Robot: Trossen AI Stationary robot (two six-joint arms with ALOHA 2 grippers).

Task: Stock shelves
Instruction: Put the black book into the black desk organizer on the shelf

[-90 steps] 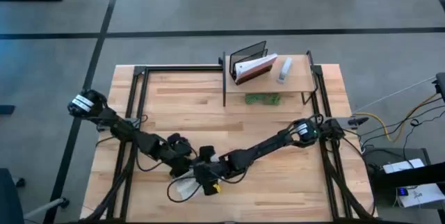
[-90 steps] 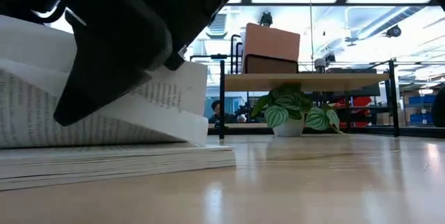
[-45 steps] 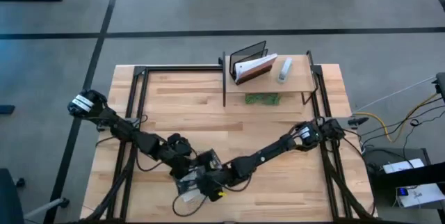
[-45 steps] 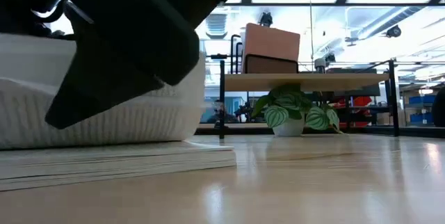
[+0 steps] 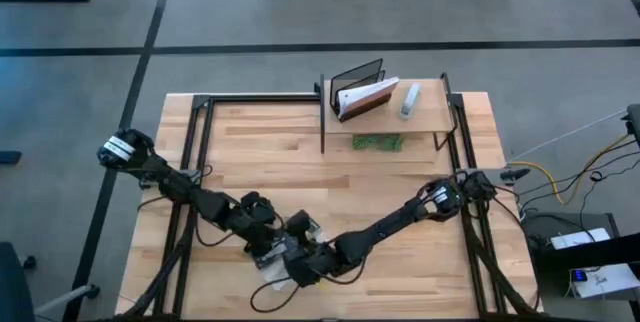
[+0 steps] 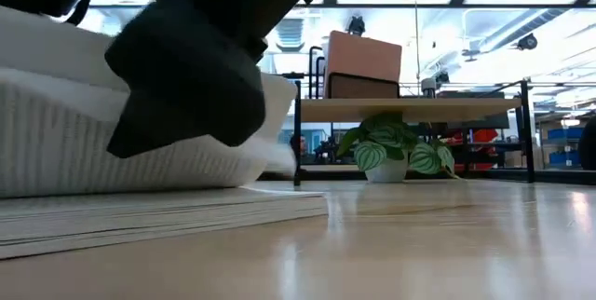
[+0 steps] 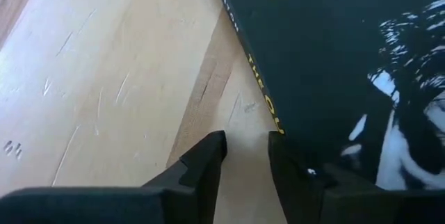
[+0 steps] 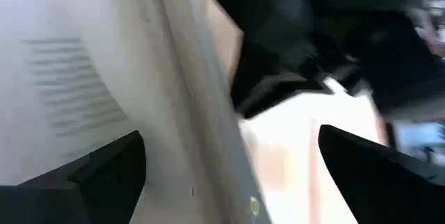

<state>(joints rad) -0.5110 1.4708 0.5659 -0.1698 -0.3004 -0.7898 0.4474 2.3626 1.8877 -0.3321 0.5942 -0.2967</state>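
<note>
Low over the table's near edge, both hands (image 5: 283,258) meet at an open book (image 5: 272,268).

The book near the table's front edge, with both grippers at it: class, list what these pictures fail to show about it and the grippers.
- High view: the book is mostly covered by both grippers; their fingers are too small to read.
- Low view: a dark gripper blocks the pages; which arm's is unclear.
- Left wrist view: the book's cover is cut off by the edge, title unreadable.
- Right wrist view: blurred, so any grip is unclear.

2 arms (image 5: 190,197), 2 books (image 5: 272,267), 1 shelf (image 5: 430,112), 1 plant (image 6: 391,156)
</note>
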